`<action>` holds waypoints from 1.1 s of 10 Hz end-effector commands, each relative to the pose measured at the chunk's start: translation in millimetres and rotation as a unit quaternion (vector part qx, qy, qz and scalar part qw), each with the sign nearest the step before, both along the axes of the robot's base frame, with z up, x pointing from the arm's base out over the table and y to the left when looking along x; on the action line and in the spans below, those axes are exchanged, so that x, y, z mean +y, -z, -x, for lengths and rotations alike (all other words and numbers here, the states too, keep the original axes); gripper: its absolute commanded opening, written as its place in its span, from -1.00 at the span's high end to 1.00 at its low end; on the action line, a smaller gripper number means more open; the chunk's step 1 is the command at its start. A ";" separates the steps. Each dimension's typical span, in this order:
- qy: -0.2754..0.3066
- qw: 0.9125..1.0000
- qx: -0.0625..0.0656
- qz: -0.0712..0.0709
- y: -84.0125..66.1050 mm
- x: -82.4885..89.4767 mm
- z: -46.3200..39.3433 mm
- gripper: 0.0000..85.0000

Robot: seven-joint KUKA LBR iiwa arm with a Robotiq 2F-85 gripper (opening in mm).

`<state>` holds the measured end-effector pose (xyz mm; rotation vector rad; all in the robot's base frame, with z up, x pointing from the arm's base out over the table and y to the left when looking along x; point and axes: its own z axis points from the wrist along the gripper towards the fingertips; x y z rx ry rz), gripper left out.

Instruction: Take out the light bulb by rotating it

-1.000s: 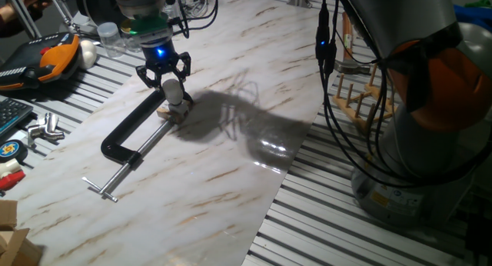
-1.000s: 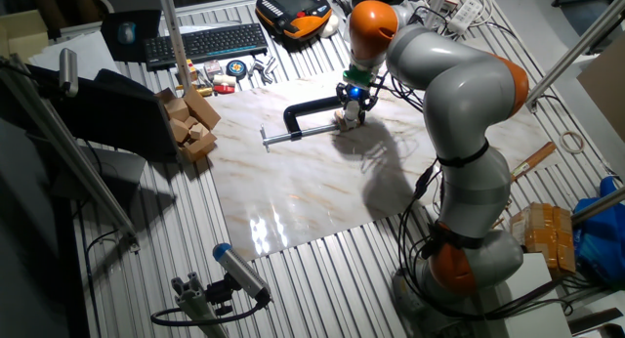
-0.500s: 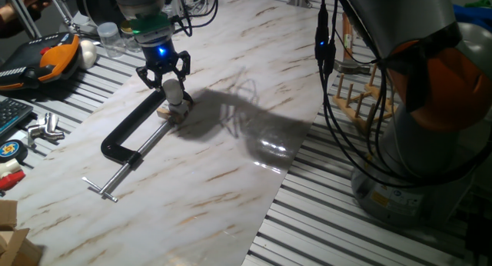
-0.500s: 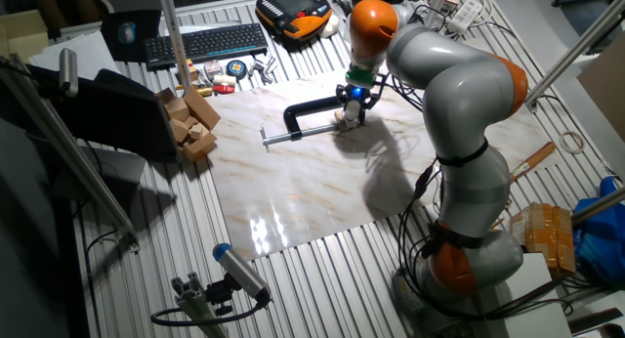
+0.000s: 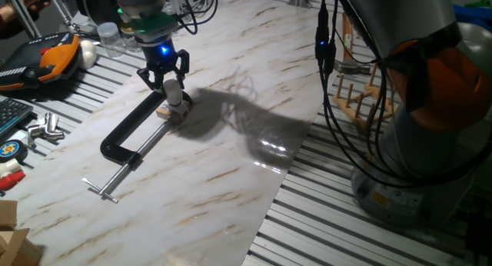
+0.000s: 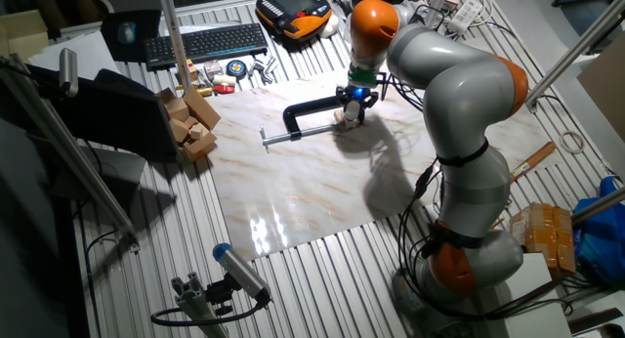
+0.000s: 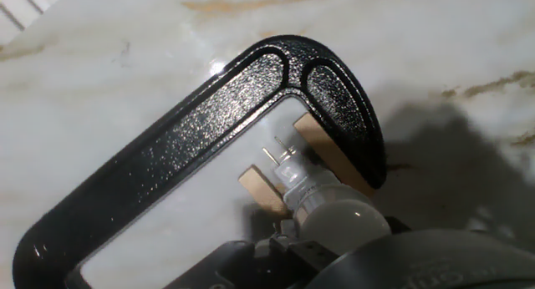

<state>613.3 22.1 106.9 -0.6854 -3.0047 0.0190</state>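
Note:
The light bulb point(image 7: 338, 226) is a frosted white globe with a silver-grey base point(image 7: 294, 174) and two thin pins. In the hand view it is tilted, and its pins show just clear of the small tan wooden block point(image 7: 324, 151). The black C-clamp point(image 7: 209, 130) holds that block between its jaws, lying flat on the marble board. My gripper point(image 5: 164, 83) hangs over the clamp's jaw end, shut on the light bulb point(image 5: 174, 91), with the wooden block point(image 5: 171, 111) right under it. From the other fixed view the gripper point(image 6: 354, 101) stands at the clamp's point(image 6: 305, 109) right end.
The clamp's screw bar point(image 5: 115, 179) reaches toward the board's front left. An orange-black pendant point(image 5: 46, 57), metal parts point(image 5: 44, 128) and a keyboard point(image 6: 207, 42) lie off the board's left side. Wooden blocks point(image 6: 190, 123) and a wooden rack point(image 5: 357, 97) stand beside the board.
The gripper with the bulb has turned slightly over the block. The clamp and block have not moved.

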 end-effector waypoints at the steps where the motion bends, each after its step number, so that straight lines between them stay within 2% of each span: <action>1: -0.014 1.000 0.000 -0.001 -0.1 0.0 0.0 1.00; 7: -0.091 0.996 -0.004 0.006 -2.4 0.2 0.5 1.00; 11: -0.139 0.990 -0.002 0.003 -1.5 -0.1 0.8 1.00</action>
